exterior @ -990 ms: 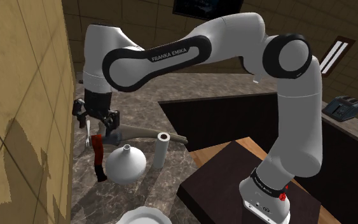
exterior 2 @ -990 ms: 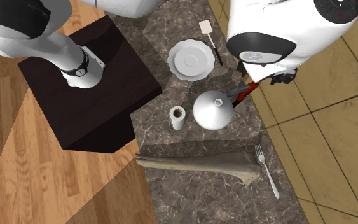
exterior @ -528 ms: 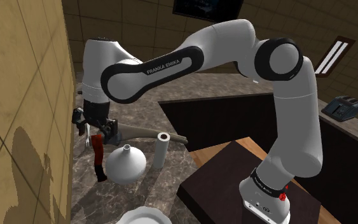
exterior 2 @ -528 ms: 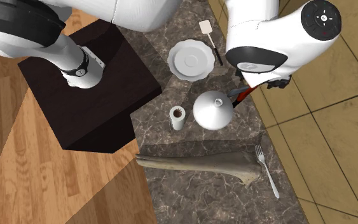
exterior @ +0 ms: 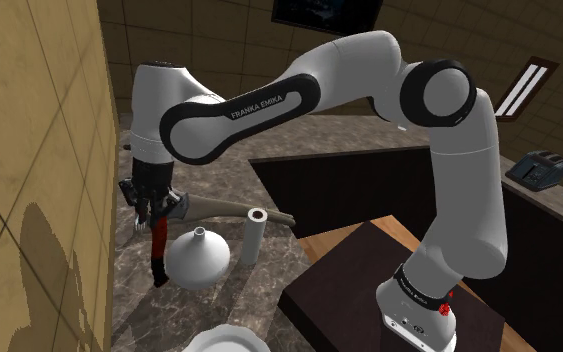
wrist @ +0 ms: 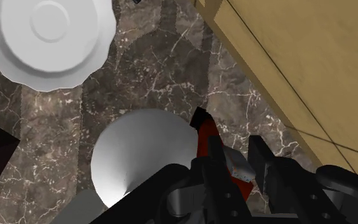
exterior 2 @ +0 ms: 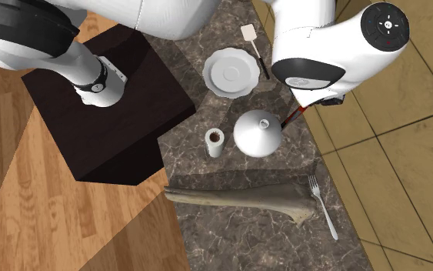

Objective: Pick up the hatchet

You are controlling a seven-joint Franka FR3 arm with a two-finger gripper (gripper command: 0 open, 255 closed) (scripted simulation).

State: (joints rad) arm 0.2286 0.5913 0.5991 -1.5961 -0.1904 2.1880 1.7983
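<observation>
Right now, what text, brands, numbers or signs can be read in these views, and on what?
"FRANKA EMIKA": white letters on the arm's dark band, shoulder view.
Round joint cap, second exterior view: tiny marks and a red dot, too small to read.
Hatchet: no lettering visible.
Nothing else is legible.

1. Narrow strip of counter (exterior 2: 207, 239) btw. tiled wall (wrist: 298, 57) & white funnel (exterior 2: 258, 132) is taken up by hatchet (wrist: 204, 135), w/ gripper (wrist: 236, 156) clasped on it (little side room is left).
2. Past funnel, way is blocked by cylinder (exterior 2: 215, 143), long bone-like piece (exterior 2: 245, 199) & fork (exterior 2: 324, 209).
3. Bare marble is seen btw. funnel & plate (exterior 2: 231, 73), also btw. cylinder & bone-like piece.
</observation>
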